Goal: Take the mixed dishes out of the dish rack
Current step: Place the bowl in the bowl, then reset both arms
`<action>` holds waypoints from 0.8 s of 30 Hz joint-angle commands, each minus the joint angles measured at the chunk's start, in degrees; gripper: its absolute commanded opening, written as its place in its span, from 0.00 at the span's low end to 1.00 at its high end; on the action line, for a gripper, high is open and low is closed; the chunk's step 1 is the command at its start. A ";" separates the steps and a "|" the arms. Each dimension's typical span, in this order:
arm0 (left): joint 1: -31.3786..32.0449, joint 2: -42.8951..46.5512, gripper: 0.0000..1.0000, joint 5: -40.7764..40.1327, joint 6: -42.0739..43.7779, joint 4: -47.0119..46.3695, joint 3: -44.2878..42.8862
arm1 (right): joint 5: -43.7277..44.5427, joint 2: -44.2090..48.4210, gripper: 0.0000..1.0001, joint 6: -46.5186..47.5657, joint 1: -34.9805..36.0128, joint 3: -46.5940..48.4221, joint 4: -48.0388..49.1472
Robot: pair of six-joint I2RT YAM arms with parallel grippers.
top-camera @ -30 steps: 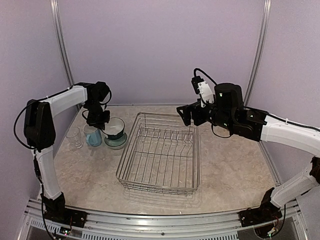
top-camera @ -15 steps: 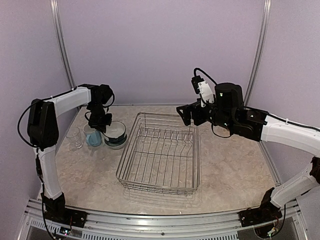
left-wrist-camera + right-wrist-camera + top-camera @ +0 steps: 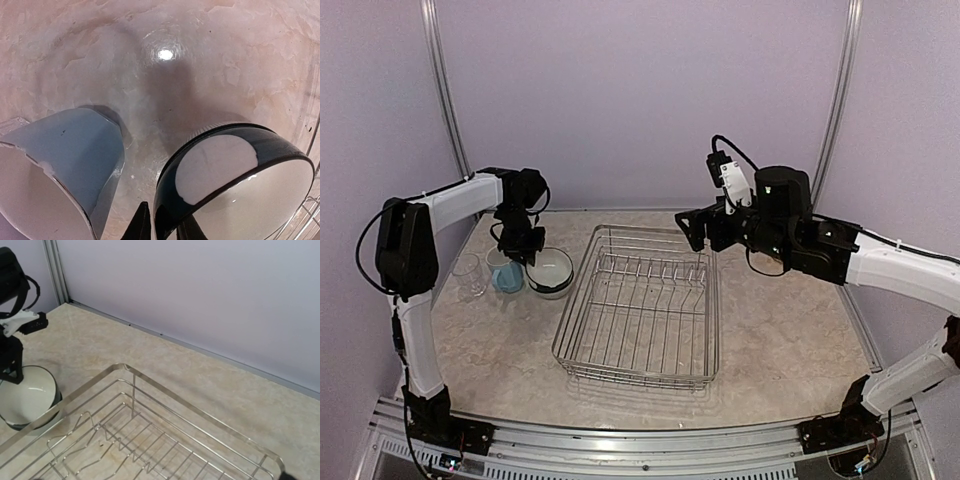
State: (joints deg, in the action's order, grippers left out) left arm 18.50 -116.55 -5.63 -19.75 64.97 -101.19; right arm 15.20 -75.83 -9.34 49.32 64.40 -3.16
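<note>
The dish rack [image 3: 640, 310], a silver wire basket, stands mid-table with no dishes in it; its far corner fills the right wrist view [image 3: 150, 430]. To its left a teal bowl with a white inside [image 3: 551, 270] [image 3: 240, 190] [image 3: 25, 395] sits nested in a paler bowl. A light blue mug [image 3: 507, 278] [image 3: 75, 150] and a clear glass [image 3: 468, 274] stand beside it. My left gripper [image 3: 525, 250] [image 3: 165, 220] straddles the bowl's left rim, jaws slightly parted, a thin gap beside the outer finger. My right gripper [image 3: 688, 228] hovers open over the rack's far right corner, holding nothing.
The lilac back wall and its metal strip run close behind the rack. Upright metal rails stand at the back left and back right corners. The left arm's elbow hangs over the table's left edge.
The left gripper has lowered the tilted bowl until it sits level in the paler bowl, and its jaws have parted a little. The right arm has barely moved.
</note>
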 commanded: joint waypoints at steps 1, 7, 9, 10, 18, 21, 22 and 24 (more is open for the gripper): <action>0.56 1.61 0.17 0.28 -0.20 -0.52 -1.48 | -0.13 1.72 1.00 -0.75 -0.06 -0.94 0.78; 1.14 4.75 0.25 0.40 0.06 -2.00 -0.07 | 0.39 1.96 1.00 -1.35 -0.06 -1.03 0.62; 1.28 6.52 0.31 0.44 0.06 -3.14 0.97 | 1.73 2.00 1.00 -2.29 -0.06 -0.53 -0.48; 1.27 7.30 0.34 0.44 0.06 -3.78 1.48 | 3.01 1.99 1.00 -2.91 -0.04 -0.11 -1.25; 1.20 17.57 0.57 1.43 -0.03 -10.13 7.05 | 10.66 3.76 1.00 -5.63 -1.16 1.01 -6.43; 1.21 20.62 0.64 1.46 -0.03 -12.18 8.74 | 13.51 5.43 1.00 -7.83 -2.43 0.43 -8.26; 1.25 22.26 0.67 1.84 0.13 -13.11 9.39 | 14.33 6.15 1.00 -8.61 -2.88 0.32 -9.06; 1.27 25.14 0.72 3.22 0.73 -16.09 11.46 | 16.55 7.87 1.00 -9.88 -3.55 0.04 -10.70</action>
State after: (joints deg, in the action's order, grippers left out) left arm 19.49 -96.27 -4.45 -19.68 54.83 -92.95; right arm 25.69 -71.92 -15.40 47.48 64.23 -9.45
